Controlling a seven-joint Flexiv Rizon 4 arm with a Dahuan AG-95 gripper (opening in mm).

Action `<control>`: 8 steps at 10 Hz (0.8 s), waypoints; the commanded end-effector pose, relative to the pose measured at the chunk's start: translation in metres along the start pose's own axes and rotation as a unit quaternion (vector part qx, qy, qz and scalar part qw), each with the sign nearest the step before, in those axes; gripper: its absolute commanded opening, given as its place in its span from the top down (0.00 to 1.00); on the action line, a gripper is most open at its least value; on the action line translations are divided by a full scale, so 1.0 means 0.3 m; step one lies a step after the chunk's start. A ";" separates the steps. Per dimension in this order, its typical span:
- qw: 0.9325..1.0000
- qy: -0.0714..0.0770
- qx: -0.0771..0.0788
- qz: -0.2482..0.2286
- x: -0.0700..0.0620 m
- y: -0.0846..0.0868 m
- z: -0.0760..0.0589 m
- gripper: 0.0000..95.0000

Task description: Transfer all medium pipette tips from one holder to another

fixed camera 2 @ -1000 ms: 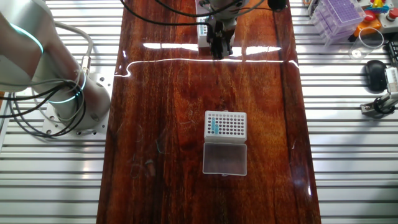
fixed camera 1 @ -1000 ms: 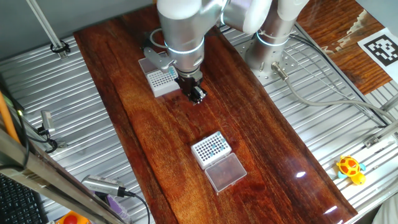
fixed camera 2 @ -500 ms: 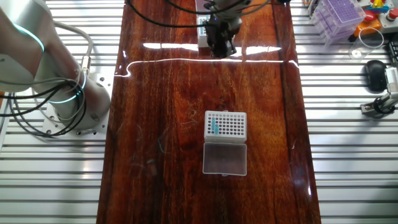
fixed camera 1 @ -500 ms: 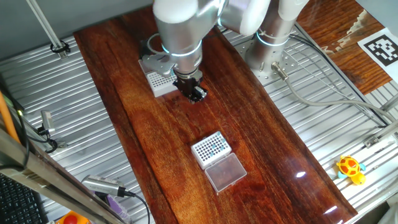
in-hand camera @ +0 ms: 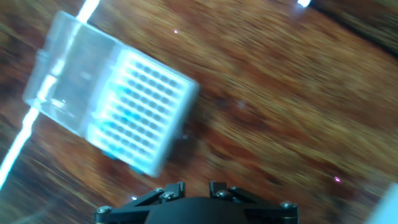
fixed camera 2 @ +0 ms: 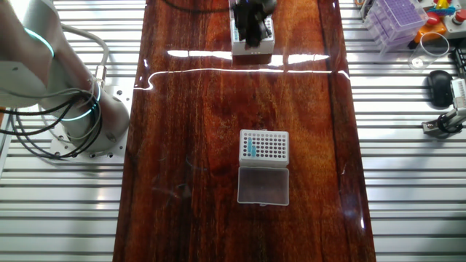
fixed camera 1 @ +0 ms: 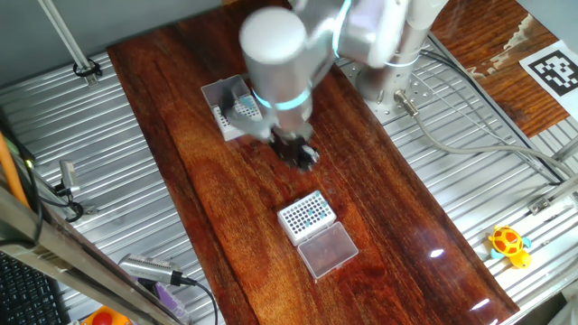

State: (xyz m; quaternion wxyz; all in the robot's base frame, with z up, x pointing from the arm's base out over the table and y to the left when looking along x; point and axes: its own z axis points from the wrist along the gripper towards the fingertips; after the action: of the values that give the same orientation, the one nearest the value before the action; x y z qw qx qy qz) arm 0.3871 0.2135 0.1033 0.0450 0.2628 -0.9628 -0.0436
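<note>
Hovering blurred above dark wooden table (fixed camera 1: 379, 194), black two-finger gripper (fixed camera 1: 302, 155) between two white perforated tip boxes (fixed camera 1: 305, 215). Opening: cannot tell. Contents: empty.

we look down on the wooden table (fixed camera 1: 226, 208) from high at one corner in one fixed view, its length running diagonally; the other fixed view looks nearly straight down, with the table (fixed camera 2: 196, 145) running vertically. both share the white tip box (fixed camera 1: 306, 217) (fixed camera 2: 263, 146); the hand view hovers close, blurred, above a white holder (in-hand camera: 134, 118).
</note>
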 end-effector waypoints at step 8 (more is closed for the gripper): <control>0.995 -0.012 0.009 0.101 0.026 0.090 0.072 0.80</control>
State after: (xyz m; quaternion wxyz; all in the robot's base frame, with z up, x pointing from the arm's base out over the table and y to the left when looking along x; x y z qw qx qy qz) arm 0.3638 0.2344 0.0848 0.0363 0.1642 -0.9852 -0.0335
